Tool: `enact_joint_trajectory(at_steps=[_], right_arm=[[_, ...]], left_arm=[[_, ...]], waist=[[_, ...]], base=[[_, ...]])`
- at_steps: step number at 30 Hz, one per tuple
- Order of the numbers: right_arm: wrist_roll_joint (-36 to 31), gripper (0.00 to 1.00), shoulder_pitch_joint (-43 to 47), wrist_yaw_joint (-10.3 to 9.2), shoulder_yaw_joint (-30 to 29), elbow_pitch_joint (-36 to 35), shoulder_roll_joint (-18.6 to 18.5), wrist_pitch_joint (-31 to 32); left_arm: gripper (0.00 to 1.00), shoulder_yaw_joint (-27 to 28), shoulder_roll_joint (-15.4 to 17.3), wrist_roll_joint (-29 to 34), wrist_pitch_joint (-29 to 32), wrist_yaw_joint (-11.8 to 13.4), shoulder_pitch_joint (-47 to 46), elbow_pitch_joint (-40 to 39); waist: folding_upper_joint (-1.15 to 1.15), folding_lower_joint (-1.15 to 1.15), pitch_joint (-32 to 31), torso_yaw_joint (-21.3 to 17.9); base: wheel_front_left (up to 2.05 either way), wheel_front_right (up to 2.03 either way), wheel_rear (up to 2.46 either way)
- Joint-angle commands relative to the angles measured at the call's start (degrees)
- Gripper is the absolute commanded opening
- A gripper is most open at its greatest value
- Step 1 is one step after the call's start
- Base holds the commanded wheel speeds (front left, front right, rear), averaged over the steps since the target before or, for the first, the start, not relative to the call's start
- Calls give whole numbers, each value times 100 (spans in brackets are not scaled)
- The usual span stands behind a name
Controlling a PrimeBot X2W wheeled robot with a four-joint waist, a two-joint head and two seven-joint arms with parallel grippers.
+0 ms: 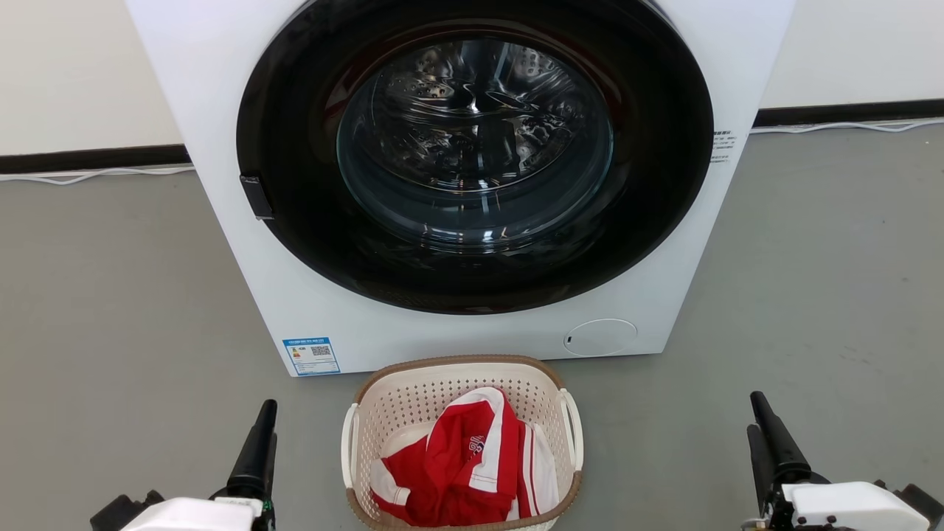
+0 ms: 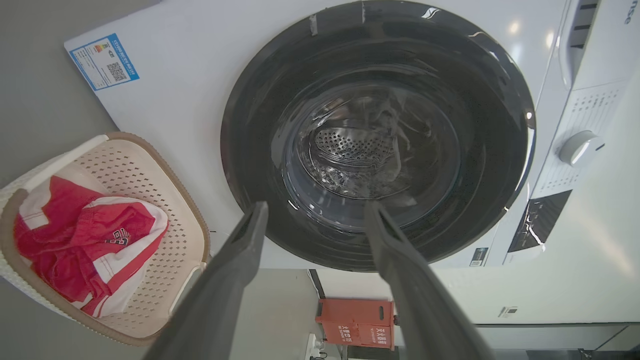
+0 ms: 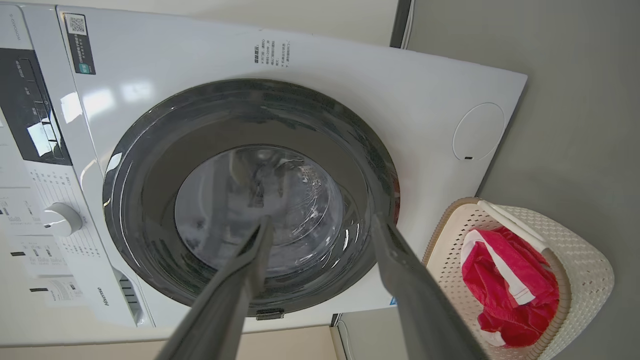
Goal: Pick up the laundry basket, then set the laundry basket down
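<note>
The laundry basket (image 1: 413, 402), cream-white and perforated with a brown rim and white side handles, stands on the grey floor just before the washing machine, low in the middle of the head view. A red and white garment (image 1: 464, 464) lies crumpled inside it. My left gripper (image 1: 265, 407) rests left of the basket, apart from it, and the left wrist view shows the left gripper (image 2: 316, 207) open and empty, with the basket (image 2: 130, 170) off to its left. My right gripper (image 1: 759, 405) stays well to the right; the right wrist view shows the right gripper (image 3: 322, 222) open, beside the basket (image 3: 580, 260).
A white front-loading washing machine (image 1: 221, 88) with a dark round door (image 1: 472, 169), shut, rises right behind the basket. Grey floor (image 1: 110, 295) spreads on both sides. A white cable (image 1: 88, 175) runs along the wall's dark skirting. An orange-red box (image 2: 357, 322) shows beyond the machine.
</note>
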Motion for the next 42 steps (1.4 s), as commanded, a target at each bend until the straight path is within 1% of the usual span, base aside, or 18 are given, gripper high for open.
enact_joint_trajectory(at_steps=[1, 20, 33, 34, 38, 42], right_arm=[[-131, 100, -154, 12, 62, -198, -57, -81], [-1766, 100, -107, 19, 362, -573, -67, -400], [-2749, 100, -91, 24, 537, -724, -74, -635], [-2749, 100, -91, 24, 537, -724, -74, -635], [-3082, 100, -99, 26, 588, -763, -76, -719], [-3273, 100, -102, 27, 609, -792, -78, -770]], left_arm=[[100, 2, 36, 140, -63, 26, -85, -220], [100, -281, 56, 2140, -388, 327, -1, -610], [100, -484, 134, 3281, -626, 556, 87, -848], [100, -484, 134, 3281, -626, 556, 87, -848], [100, -550, 171, 3654, -712, 654, 113, -927], [100, -587, 190, 3869, -763, 712, 128, -978]], waist=[[0, -1, -1, 0], [0, -1, -21, -15], [0, -1, -45, -23], [0, -1, -45, -23], [0, -1, -45, -32], [0, -1, -47, -38]], base=[[0, 0, 0], [0, 0, 0], [0, 0, 0], [0, 0, 0], [0, 0, 0], [0, 0, 0]])
